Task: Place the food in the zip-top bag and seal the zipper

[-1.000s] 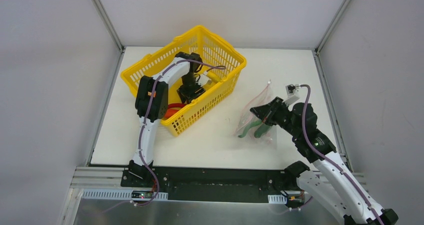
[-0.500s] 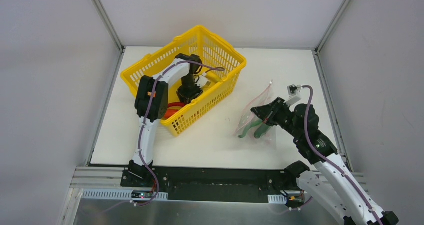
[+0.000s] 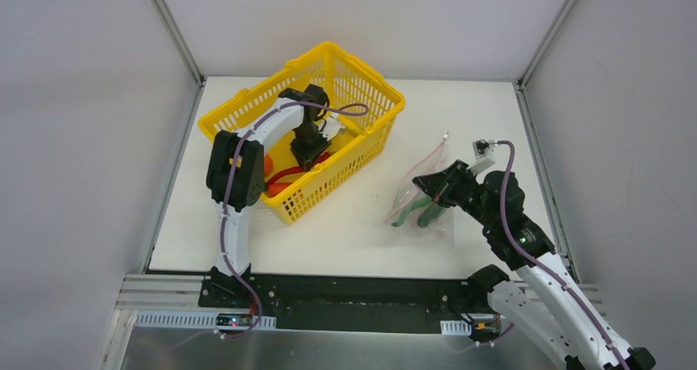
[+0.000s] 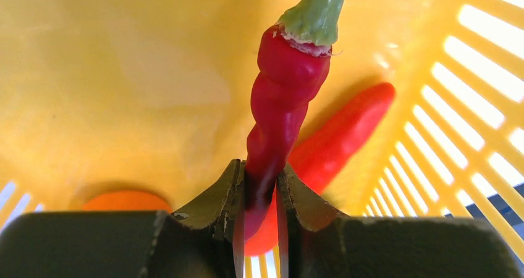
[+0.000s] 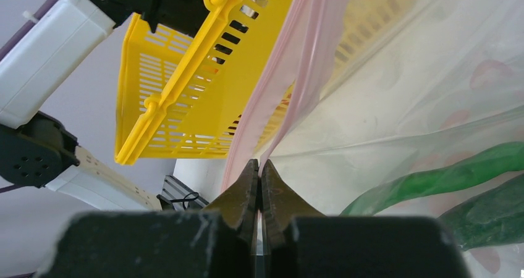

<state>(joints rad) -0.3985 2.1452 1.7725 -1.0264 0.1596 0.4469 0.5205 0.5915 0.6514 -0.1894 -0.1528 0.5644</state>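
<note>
Inside the yellow basket (image 3: 374,99) my left gripper (image 4: 261,178) is shut on a red chili (image 4: 284,99), green stem pointing away. A second red chili (image 4: 340,133) and an orange fruit (image 4: 126,201) lie on the basket floor beneath. From above, the left gripper (image 3: 308,158) sits deep in the basket over the red food (image 3: 288,174). The zip-top bag (image 3: 427,191) rests on the table to the right with two green peppers (image 3: 415,214) inside. My right gripper (image 5: 259,167) is shut on the bag's upper lip by the pink zipper (image 5: 290,74), holding the mouth apart. The green peppers (image 5: 445,179) show through the plastic.
The yellow basket's slatted wall (image 4: 469,105) stands close to the right of the held chili. The basket (image 5: 185,86) lies just left of the bag mouth. White walls and metal rails (image 3: 177,49) border the table (image 3: 345,230).
My left gripper has closed on the red chili, and the left arm's elbow has swung left and back. The right arm and the bag have not moved.
</note>
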